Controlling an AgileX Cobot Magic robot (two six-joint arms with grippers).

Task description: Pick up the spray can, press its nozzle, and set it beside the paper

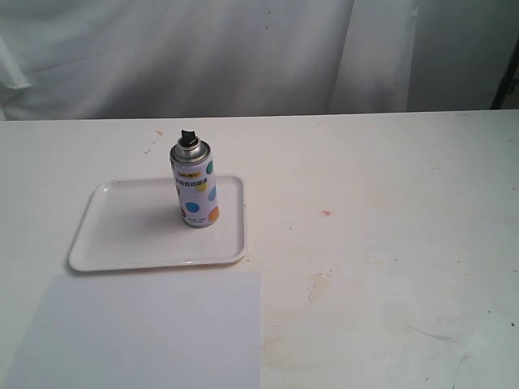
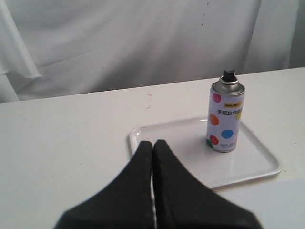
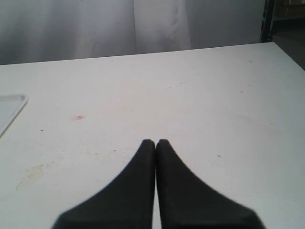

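The spray can [image 1: 195, 188] [image 2: 226, 119] stands upright on the right part of a white rimmed tray [image 1: 122, 235] [image 2: 252, 160]. Its black nozzle [image 1: 188, 134] [image 2: 229, 75] tops the silver dome. The paper [image 1: 146, 332] lies flat on the table in front of the tray, at the near left. Neither gripper shows in the exterior view. My left gripper [image 2: 153, 143] is shut and empty, hanging short of the tray's near corner, well away from the can. My right gripper [image 3: 156, 142] is shut and empty over bare table, with the tray's corner [image 3: 12, 109] far off to one side.
The white table [image 1: 389, 211] carries a small red mark [image 1: 327, 213] [image 3: 79, 117] and a faint yellowish stain [image 1: 318, 284]. White cloth [image 1: 243, 49] hangs behind the table's far edge. A dark frame [image 3: 268, 19] stands beyond the table's corner.
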